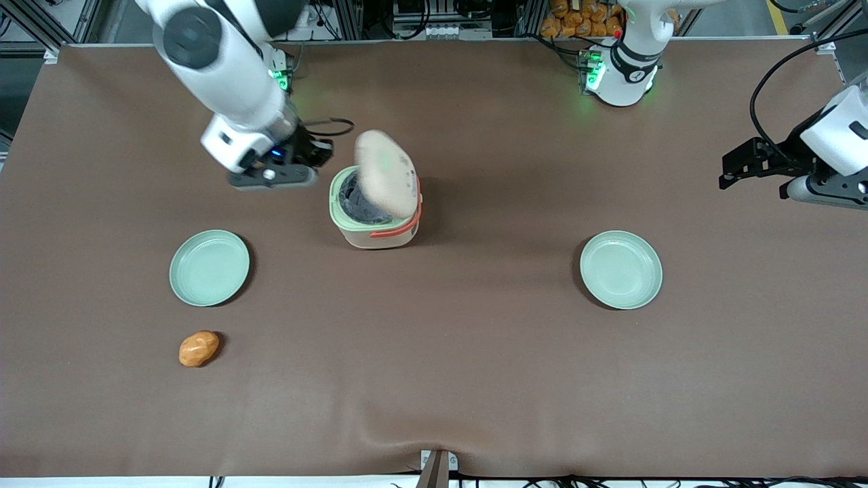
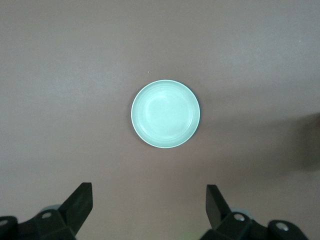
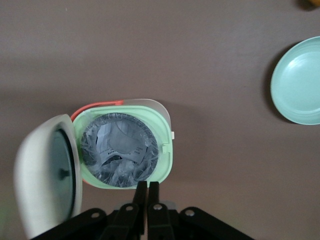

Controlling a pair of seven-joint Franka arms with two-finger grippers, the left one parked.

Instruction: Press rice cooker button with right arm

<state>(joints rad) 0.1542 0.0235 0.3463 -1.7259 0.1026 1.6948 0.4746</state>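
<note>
The cream rice cooker (image 1: pixel 377 232) stands mid-table with its orange-red handle (image 1: pixel 400 229) down. Its domed lid (image 1: pixel 385 173) is swung up and open, with a faint pale green patch, the button (image 1: pixel 386 161), on its outer face. The inner pot (image 3: pixel 119 151) holds crumpled clear plastic inside the pale green rim (image 3: pixel 165 150). The lid's inner face (image 3: pixel 60 172) shows in the right wrist view; the button is hidden there. My right gripper (image 1: pixel 324 152) is shut and empty, beside the cooker toward the working arm's end. Its fingertips (image 3: pixel 148 186) sit just outside the rim.
A mint-green plate (image 1: pixel 209 267) and an orange-brown bread roll (image 1: pixel 199 348) lie nearer the front camera, toward the working arm's end. The plate also shows in the right wrist view (image 3: pixel 299 82). A second plate (image 1: pixel 620 269) lies toward the parked arm's end and shows in the left wrist view (image 2: pixel 165 114).
</note>
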